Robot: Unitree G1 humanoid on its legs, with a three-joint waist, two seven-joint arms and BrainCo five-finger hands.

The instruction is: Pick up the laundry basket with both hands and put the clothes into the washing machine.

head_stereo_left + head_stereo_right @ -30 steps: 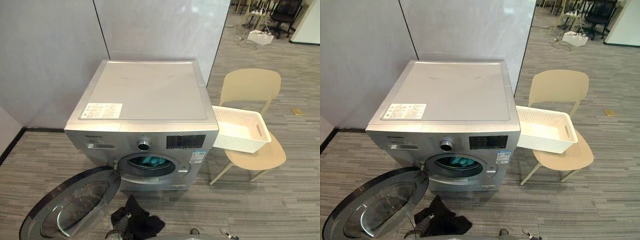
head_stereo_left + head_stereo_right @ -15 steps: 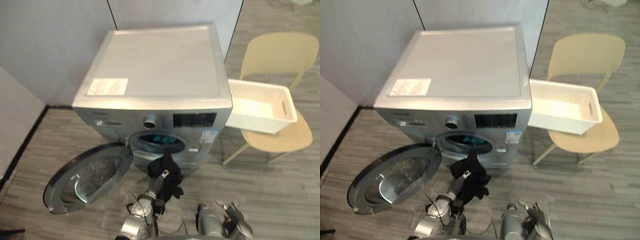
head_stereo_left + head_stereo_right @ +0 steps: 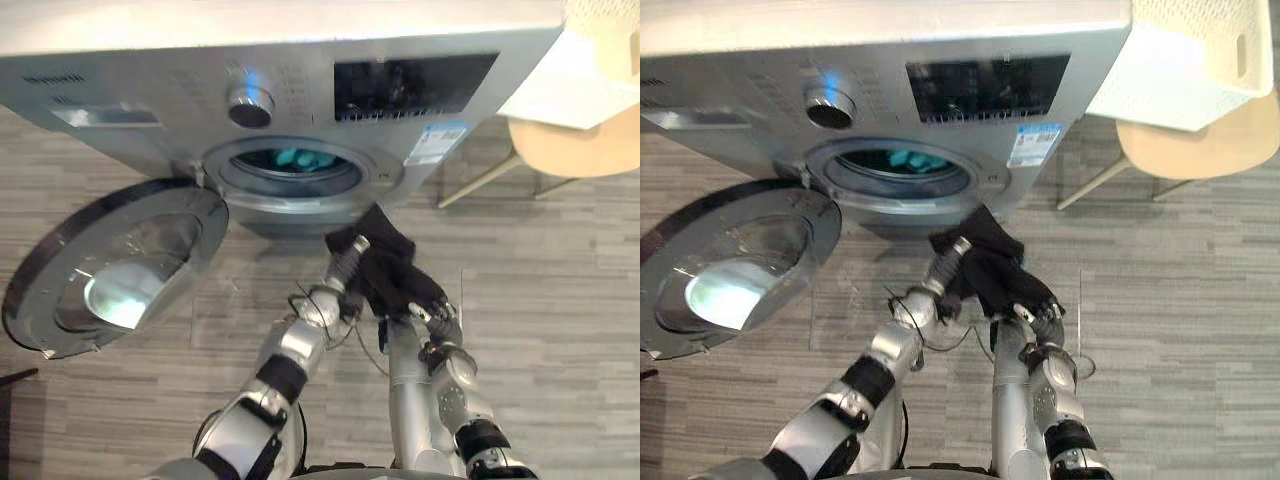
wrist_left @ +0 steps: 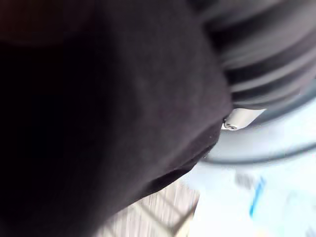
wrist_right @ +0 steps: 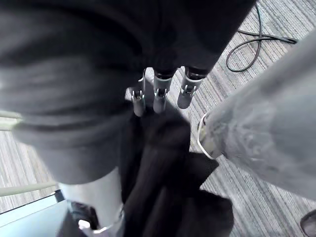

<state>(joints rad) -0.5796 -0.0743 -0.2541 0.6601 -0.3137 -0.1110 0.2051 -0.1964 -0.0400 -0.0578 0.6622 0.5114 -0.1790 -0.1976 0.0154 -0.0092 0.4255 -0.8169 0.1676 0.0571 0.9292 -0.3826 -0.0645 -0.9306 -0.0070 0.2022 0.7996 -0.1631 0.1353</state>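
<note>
A black garment [image 3: 385, 268] hangs off the floor just below the washing machine's open drum [image 3: 290, 165], where a teal cloth [image 3: 300, 157] lies inside. My left hand [image 3: 956, 250] reaches up from the lower left and is shut on the garment's upper part, with cloth bunched over it [image 4: 98, 108]. My right hand [image 3: 1038, 314] is at the garment's lower edge. Its fingers [image 5: 158, 94] are relaxed against the cloth and grip nothing. The white laundry basket [image 3: 1185, 50] sits on a beige chair [image 3: 1200, 145] to the machine's right.
The round door [image 3: 105, 265] stands swung open to the left of the drum, low over the floor. The silver machine front [image 3: 420, 85], with its dial and dark panel, is close ahead. Grey plank floor [image 3: 560, 290] lies to the right.
The camera has tipped down and moved closer to the machine. My left hand has carried the black garment to the right. My right hand has moved down to the garment's lower edge.
</note>
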